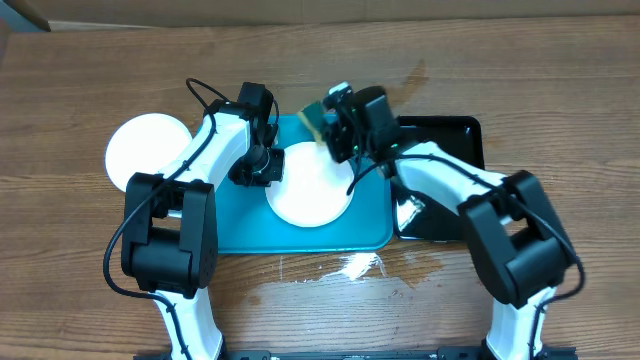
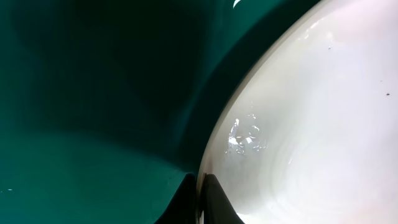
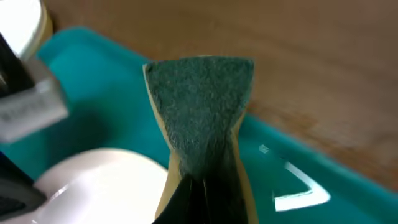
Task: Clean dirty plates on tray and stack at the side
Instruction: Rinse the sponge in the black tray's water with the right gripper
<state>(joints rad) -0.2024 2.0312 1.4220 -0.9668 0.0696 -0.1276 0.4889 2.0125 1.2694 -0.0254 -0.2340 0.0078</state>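
Note:
A white plate lies on the turquoise tray. My left gripper is shut on the plate's left rim; the left wrist view shows both fingers pinching the plate edge over the tray floor. My right gripper is shut on a green and yellow sponge, held above the tray's far edge just beyond the plate. The right wrist view shows the sponge folded between the fingers, with the plate below left. Another white plate rests on the table left of the tray.
A glossy black tray lies right of the turquoise tray, under my right arm. Wet smears mark the wooden table in front of the tray. Both arms cross over the tray's far half.

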